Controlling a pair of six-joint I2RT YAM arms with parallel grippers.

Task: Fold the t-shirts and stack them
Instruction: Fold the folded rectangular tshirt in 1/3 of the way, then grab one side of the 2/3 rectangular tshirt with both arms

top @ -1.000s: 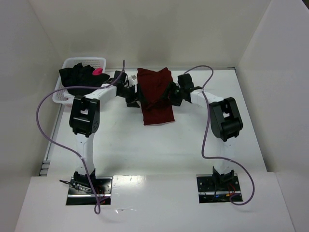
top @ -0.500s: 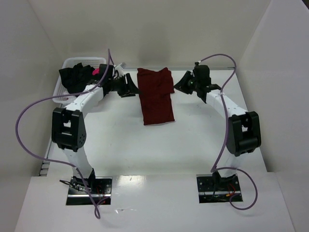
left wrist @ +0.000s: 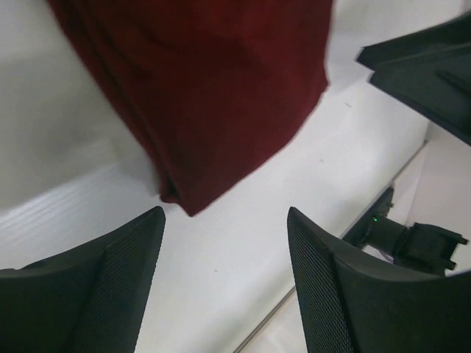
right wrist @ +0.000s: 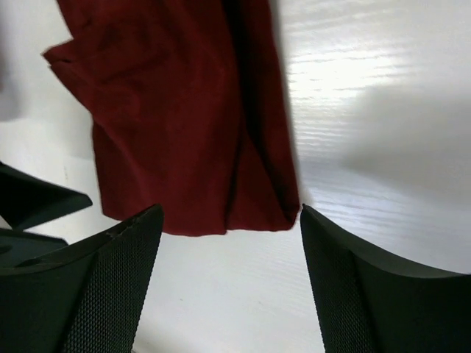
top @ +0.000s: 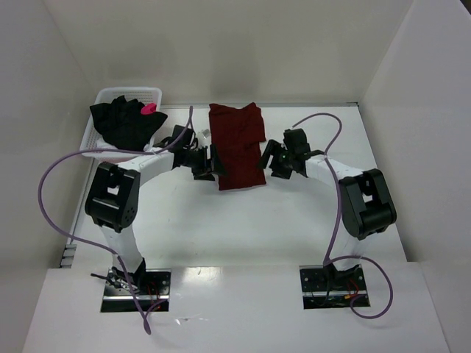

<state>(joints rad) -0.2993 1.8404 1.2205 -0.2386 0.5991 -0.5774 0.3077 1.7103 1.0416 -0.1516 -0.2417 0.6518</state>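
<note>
The maroon t-shirt (top: 237, 143) lies folded into a long strip at the back middle of the table. It also shows in the left wrist view (left wrist: 206, 95) and in the right wrist view (right wrist: 184, 125). My left gripper (top: 208, 163) is open and empty at the strip's near left edge. My right gripper (top: 271, 160) is open and empty at its near right edge. Neither holds cloth. The black t-shirt (top: 125, 121) with a pink mark (top: 149, 108) lies crumpled in the basket.
A white mesh basket (top: 99, 151) stands at the back left against the wall. White walls close the table at the back and both sides. Purple cables loop from both arms.
Both grippers have come down from the shirt's middle to its near end, one on each side. The shirt lies flat as a strip.
</note>
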